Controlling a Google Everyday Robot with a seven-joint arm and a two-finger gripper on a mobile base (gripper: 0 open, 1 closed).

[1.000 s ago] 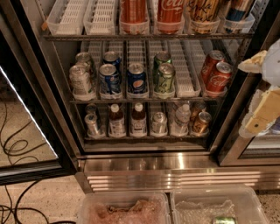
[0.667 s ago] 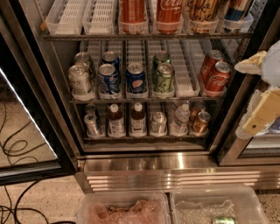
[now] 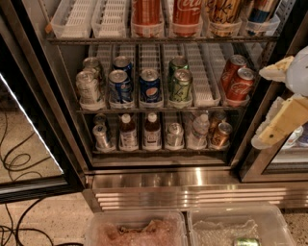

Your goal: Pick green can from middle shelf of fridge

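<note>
The fridge [image 3: 159, 180] stands open in front of me. On its middle shelf [image 3: 159, 110] two green cans stand one behind the other in one lane, the front green can [image 3: 181, 85] at the shelf's edge and the second [image 3: 176, 64] behind it. My gripper [image 3: 260, 106] is at the right edge of the view, outside the fridge's right frame and about level with the middle shelf. Its pale fingers [image 3: 279, 126] are spread apart and hold nothing. It is well to the right of the green cans.
Blue Pepsi cans [image 3: 150, 86] and silver cans [image 3: 89, 89] stand left of the green cans, red cola cans [image 3: 239, 84] to the right. Tall cans fill the top rack [image 3: 185, 14], small bottles [image 3: 152, 132] and cans the bottom one. The glass door [image 3: 29, 144] hangs open at left. Two plastic bins [image 3: 240, 226] sit below.
</note>
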